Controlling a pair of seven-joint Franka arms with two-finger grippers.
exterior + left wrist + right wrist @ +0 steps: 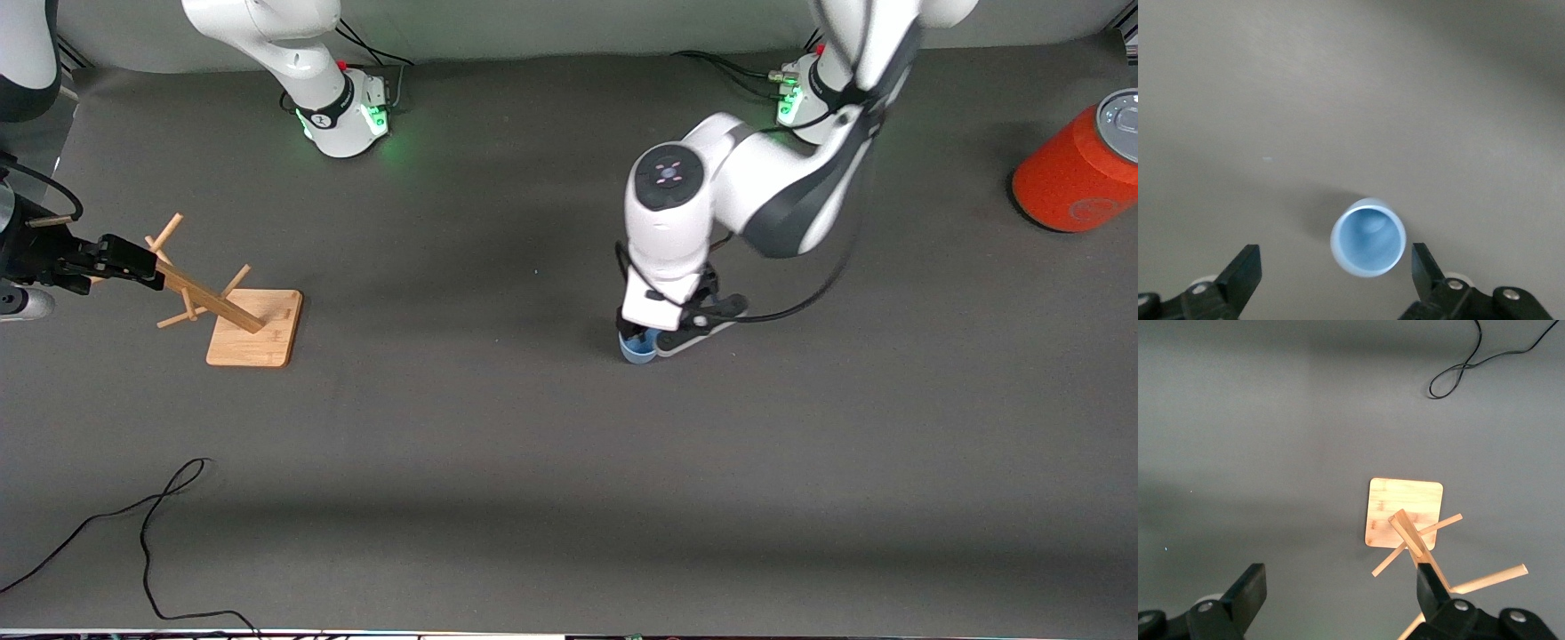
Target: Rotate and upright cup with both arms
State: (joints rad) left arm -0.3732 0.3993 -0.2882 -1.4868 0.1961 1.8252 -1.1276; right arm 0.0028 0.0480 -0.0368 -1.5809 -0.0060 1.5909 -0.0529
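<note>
I see bare table (498,427) round cup (637,349), upright, rim up; left gripper (1331,280) spread wide over it. Wooden rack (233,311) at right arm's end, orange cylinder (1080,169) at left arm's end, cable (147,524) nearest front camera.

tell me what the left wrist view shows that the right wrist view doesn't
Only the left wrist view shows the cup, upright with its mouth open, between the open fingers of the left gripper. Only the right wrist view shows the wooden rack, a black cable and the open right gripper. Both show the grey table.
</note>
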